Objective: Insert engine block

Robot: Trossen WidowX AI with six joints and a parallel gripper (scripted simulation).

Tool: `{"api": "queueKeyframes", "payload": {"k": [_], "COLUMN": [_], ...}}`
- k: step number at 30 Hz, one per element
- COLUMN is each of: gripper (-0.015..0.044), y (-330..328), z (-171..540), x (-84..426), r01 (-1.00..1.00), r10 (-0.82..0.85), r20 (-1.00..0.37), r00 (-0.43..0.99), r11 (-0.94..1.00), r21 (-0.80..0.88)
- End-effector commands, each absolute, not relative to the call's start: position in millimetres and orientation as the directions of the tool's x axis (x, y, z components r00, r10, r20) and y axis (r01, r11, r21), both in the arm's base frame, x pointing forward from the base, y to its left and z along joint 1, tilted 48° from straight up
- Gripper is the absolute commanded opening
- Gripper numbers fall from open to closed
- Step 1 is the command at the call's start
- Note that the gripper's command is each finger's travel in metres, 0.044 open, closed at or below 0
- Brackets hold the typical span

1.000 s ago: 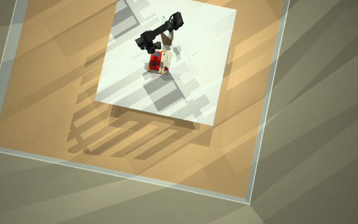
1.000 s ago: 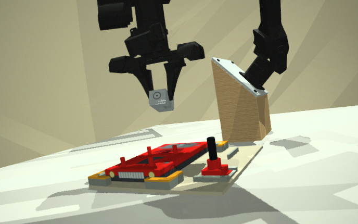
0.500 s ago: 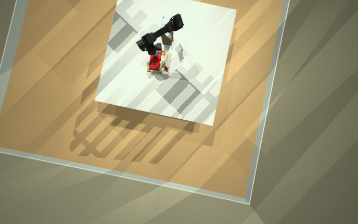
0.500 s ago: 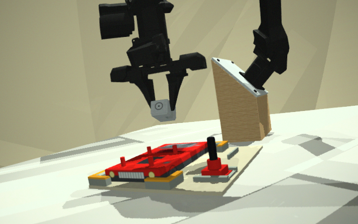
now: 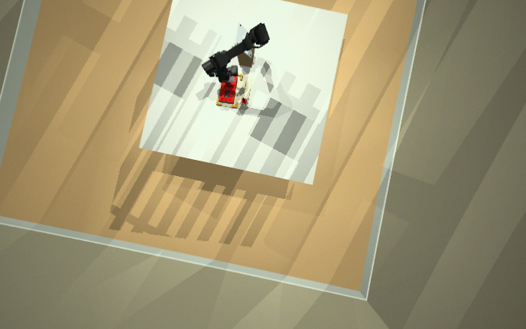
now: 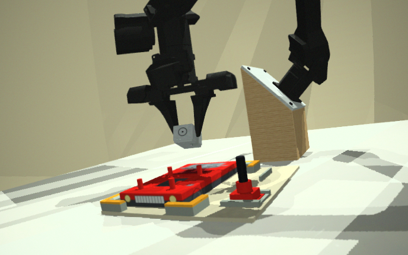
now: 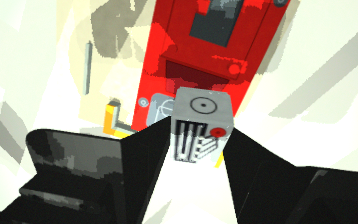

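Engine block [image 6: 184, 135] [image 7: 203, 120] sits clamped between the fingers [image 6: 200, 114].

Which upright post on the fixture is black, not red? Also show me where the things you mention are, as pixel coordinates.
The thick black post [image 6: 241, 169], standing in the red stepped base [image 6: 244, 193] beside the car body [image 6: 186, 185]; the car body's pegs are thinner and red.

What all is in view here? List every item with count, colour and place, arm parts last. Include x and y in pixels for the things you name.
engine block [image 6: 183, 134] [image 7: 202, 104]: one, grey, held above the car body
car body [image 5: 227, 98] [image 6: 155, 193] [image 7: 181, 30]: one, red, on the board
board [image 6: 286, 173]: one, cream, on the table
corner brackets [image 6: 186, 204]: several, orange-topped grey, around the car body
black-handled piece [image 6: 241, 169]: one, red base, on the board beside the car body
wedge stand [image 6: 272, 126]: one, wood-brown, behind the board
table [image 5: 215, 142]: one, white, underneath
arm [image 5: 234, 50]: one, black, on the stand
gripper [image 6: 186, 130] [image 7: 198, 125]: one, black, shut on the engine block
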State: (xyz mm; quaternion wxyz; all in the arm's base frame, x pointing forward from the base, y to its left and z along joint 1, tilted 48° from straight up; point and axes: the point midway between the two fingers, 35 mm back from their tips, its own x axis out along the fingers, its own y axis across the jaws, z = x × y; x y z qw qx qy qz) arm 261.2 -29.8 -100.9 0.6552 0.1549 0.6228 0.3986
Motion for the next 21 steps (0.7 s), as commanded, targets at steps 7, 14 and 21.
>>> {"api": "queueKeyframes", "payload": {"k": [7, 14, 21], "gripper": [0.0, 0.0, 0.0], "y": [-18, -11, -5], "z": [-111, -117, -123], "x": [256, 255, 254], "r01": [-0.315, -0.315, -0.315], "r10": [0.722, 0.723, 0.723], "r20": [-0.684, -0.684, -0.683], "r00": [-0.102, -0.102, -0.102], "r11": [0.629, 0.628, 0.628], "r21": [0.711, 0.711, 0.712]}}
